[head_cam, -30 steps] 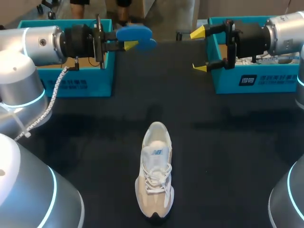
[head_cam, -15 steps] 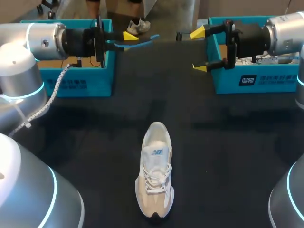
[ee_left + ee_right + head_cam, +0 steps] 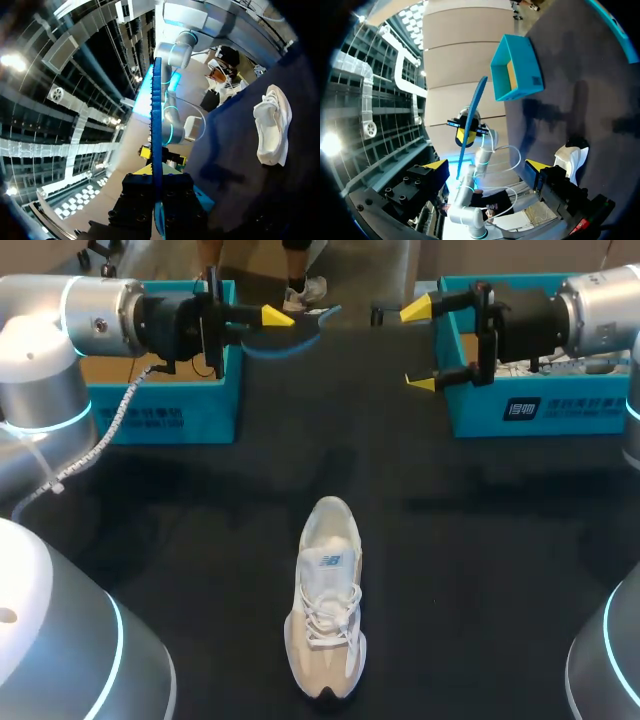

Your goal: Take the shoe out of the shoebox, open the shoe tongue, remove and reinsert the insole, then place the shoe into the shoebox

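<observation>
The left fingers [image 3: 276, 316] pinch the blue insole [image 3: 303, 327] edge-on above the far edge of the counter [image 3: 480, 540], turning it in the air. The right fingers [image 3: 417, 309] gape wide, empty, by the far right corner. The shoe [image 3: 325, 595] lies mid-counter toward the near edge.

Open ground: a white shoe [image 3: 326, 600] lies alone at the near middle of the dark table [image 3: 480, 570], with bare surface on every side. The left shoebox [image 3: 180, 405] and right shoebox [image 3: 540, 410] wall the far corners, leaving a lane between. Over that lane hang the left pincer [image 3: 268, 325], clamped on a blue insole [image 3: 300, 335], and the wide-spread right pincer [image 3: 418, 345]. The gap between them looks narrow, though depth is hard to judge.
</observation>
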`<state>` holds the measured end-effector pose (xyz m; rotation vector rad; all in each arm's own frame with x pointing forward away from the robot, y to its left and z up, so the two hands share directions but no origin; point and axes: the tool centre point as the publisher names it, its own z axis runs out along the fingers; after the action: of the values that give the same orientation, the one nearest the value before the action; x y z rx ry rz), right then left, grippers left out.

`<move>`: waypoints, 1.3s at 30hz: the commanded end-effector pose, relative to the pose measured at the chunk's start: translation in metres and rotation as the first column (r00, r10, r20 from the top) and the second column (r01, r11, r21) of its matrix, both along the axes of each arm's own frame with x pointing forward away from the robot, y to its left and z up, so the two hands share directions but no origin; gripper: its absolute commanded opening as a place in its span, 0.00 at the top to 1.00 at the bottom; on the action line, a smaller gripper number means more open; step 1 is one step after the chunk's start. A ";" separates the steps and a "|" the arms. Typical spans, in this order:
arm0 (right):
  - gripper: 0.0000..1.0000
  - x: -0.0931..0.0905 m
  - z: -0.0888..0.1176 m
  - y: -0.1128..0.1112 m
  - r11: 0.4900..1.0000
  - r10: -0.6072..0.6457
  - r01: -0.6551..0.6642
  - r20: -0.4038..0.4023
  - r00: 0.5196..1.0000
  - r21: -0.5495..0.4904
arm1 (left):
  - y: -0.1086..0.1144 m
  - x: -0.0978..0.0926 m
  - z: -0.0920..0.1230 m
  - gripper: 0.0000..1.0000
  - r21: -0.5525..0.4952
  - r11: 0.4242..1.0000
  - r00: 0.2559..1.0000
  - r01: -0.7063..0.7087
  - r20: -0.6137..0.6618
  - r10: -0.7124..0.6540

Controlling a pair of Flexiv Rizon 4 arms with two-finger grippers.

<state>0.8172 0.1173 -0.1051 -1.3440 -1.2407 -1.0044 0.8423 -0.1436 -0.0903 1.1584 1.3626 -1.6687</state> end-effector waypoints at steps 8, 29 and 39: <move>0.00 -0.001 0.000 0.001 1.000 -0.002 0.002 0.000 1.000 -0.003 | 0.000 0.001 -0.001 1.00 0.098 0.987 0.945 -0.131 0.315 0.094; 0.00 -0.002 0.000 0.015 1.000 -0.018 0.018 0.024 1.000 -0.010 | -0.004 0.013 -0.006 1.00 0.114 0.983 0.937 -0.144 0.336 0.098; 0.00 -0.006 -0.006 0.027 0.999 -0.030 0.031 0.027 0.999 -0.037 | -0.008 0.013 -0.014 1.00 0.111 0.983 0.939 -0.143 0.329 0.100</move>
<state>0.8121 0.1427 -0.1112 -1.3824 -1.2691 -1.0248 0.8547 -0.1497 -0.1028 1.3289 1.3230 -1.2517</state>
